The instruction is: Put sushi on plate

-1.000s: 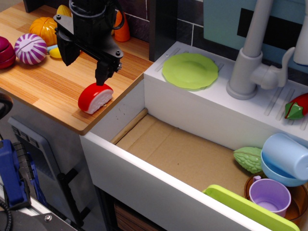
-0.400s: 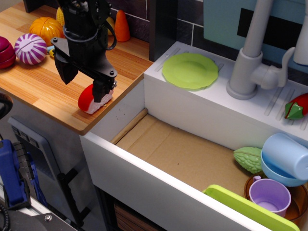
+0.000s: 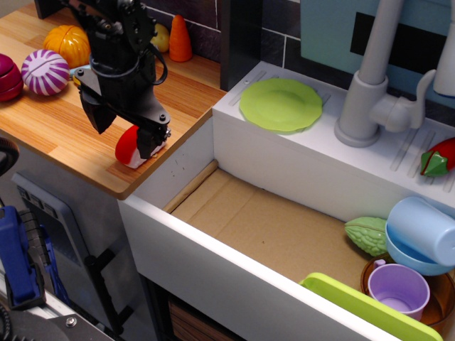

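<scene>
The black tool point(image 3: 146, 138) is right down on the sushi point(image 3: 130, 146) now, low over the near corner of the wooden desk point(image 3: 64, 124). One dark finger point(image 3: 151, 140) sits across the front of the piece and hides its right half; only the glossy red dome and a sliver of white base show on the left. The bulk of the tool covers the rest, but its jaws are open, not clamped on the sushi but merely straddling it. The sushi itself rests on the desk, close to the edge where the wood meets the white sink wall.

The plate point(image 3: 280, 104) — light green, round — lies flat on the white ledge behind the sink point(image 3: 270, 227), well apart from the sushi, just left of the grey faucet point(image 3: 370, 92).

At the back of the desk sit a purple-and-white striped ball point(image 3: 44, 72), an orange pumpkin-like toy point(image 3: 67, 42) and an orange cone point(image 3: 180, 39). Over on the right, a red pepper toy point(image 3: 438, 158) lies on the ledge. Down in the cardboard-floored sink sit a bumpy green vegetable point(image 3: 366, 236), a blue bowl point(image 3: 419, 234) tipped on its side, a lilac cup point(image 3: 398, 290) and the edge of a lime-green tray point(image 3: 355, 305).
</scene>
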Tool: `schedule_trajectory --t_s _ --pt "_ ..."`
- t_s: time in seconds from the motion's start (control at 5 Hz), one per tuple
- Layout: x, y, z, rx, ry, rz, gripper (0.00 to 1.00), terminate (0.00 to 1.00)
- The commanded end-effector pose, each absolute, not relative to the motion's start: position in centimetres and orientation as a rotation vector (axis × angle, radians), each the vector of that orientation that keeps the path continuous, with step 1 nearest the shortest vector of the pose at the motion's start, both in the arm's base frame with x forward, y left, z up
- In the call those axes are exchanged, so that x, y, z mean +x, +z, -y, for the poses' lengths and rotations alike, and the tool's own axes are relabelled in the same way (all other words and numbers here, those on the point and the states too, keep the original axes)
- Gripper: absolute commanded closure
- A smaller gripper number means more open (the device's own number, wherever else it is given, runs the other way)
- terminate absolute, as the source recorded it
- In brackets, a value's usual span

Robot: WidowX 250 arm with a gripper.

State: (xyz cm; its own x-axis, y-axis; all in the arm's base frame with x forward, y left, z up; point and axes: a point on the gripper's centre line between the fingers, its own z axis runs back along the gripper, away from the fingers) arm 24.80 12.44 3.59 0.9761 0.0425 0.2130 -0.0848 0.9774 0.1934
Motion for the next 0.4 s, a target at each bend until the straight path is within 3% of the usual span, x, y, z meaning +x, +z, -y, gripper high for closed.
schedule_trajectory --t_s 0.0,0.2 --pt "25.58 2.91 -13.5 0.209 0.044 0.256 0.0 0.0" --pt "25.94 2.35 -13.55 0.208 0.043 0.271 0.0 0.0"
